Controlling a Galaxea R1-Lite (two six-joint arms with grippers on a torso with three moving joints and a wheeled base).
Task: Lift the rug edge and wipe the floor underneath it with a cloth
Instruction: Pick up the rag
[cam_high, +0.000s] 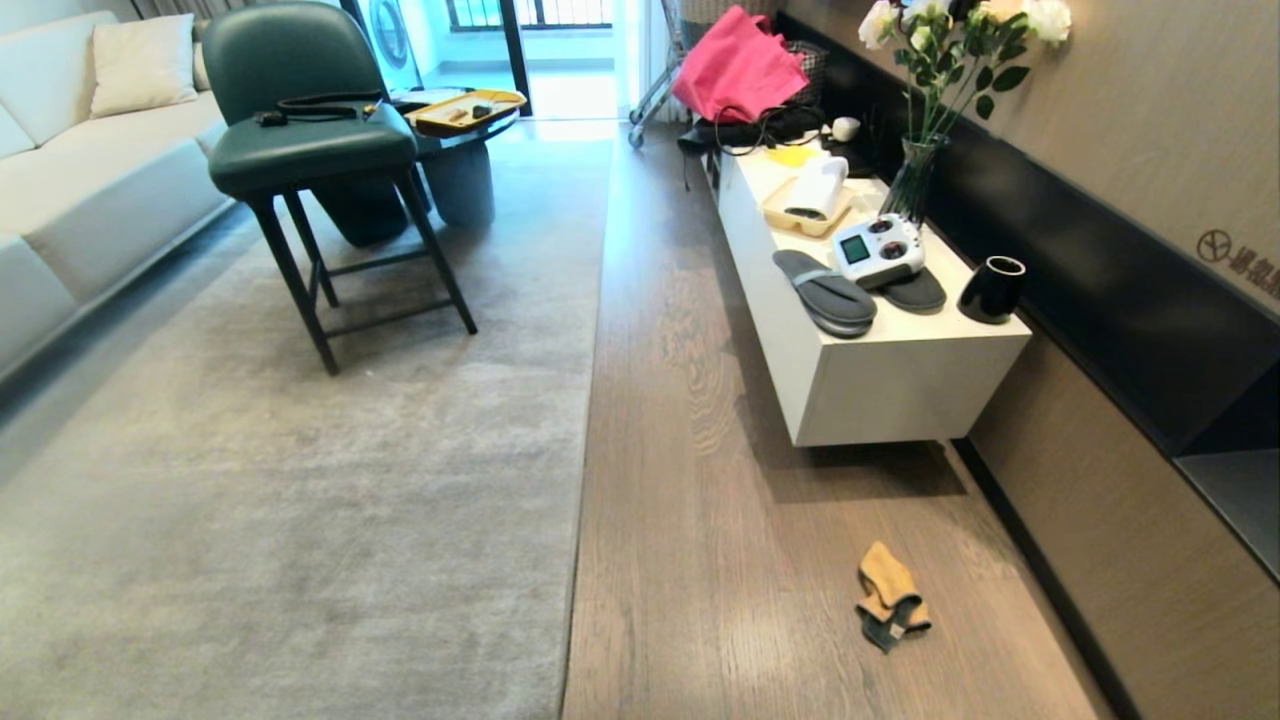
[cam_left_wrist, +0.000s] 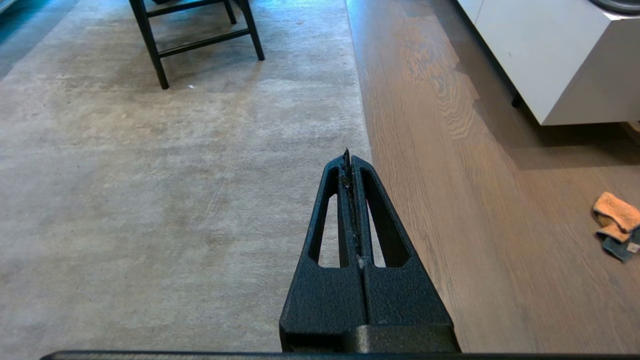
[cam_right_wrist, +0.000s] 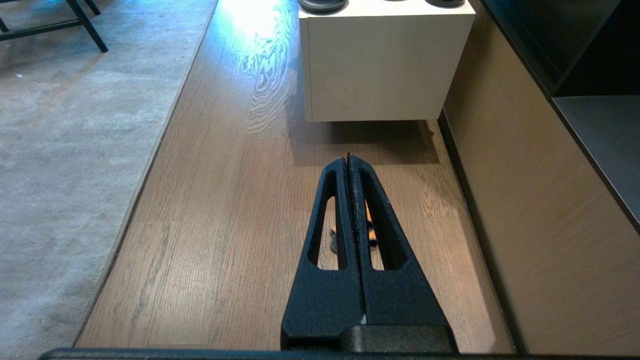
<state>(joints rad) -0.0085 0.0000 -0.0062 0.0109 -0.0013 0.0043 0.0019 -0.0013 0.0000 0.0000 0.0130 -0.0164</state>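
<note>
On the floor (cam_high: 700, 520), near right: cloth (cam_high: 888, 596), crumpled, well apart from the rug edge (cam_high: 590, 400), which lies flat. Head view shows a chair (cam_high: 310, 140) on the rug and a cabinet (cam_high: 880, 370) at far right; neither arm appears there. Left gripper (cam_left_wrist: 348, 157): clenched, empty, above the rug edge. Right gripper (cam_right_wrist: 348, 160): clenched, empty, above the floor, largely hiding the cloth.

I see the rug edge (cam_high: 590, 400) running straight up the room, pale grey short pile lying flat against the floor (cam_high: 700, 520), none of it lifted. The floor is brown wood-grain plank with dark streaks and a slight gloss. The cloth (cam_high: 889, 596) is a small crumpled orange-tan rag with a dark grey part, lying on the floor well right of the rug edge.
</note>
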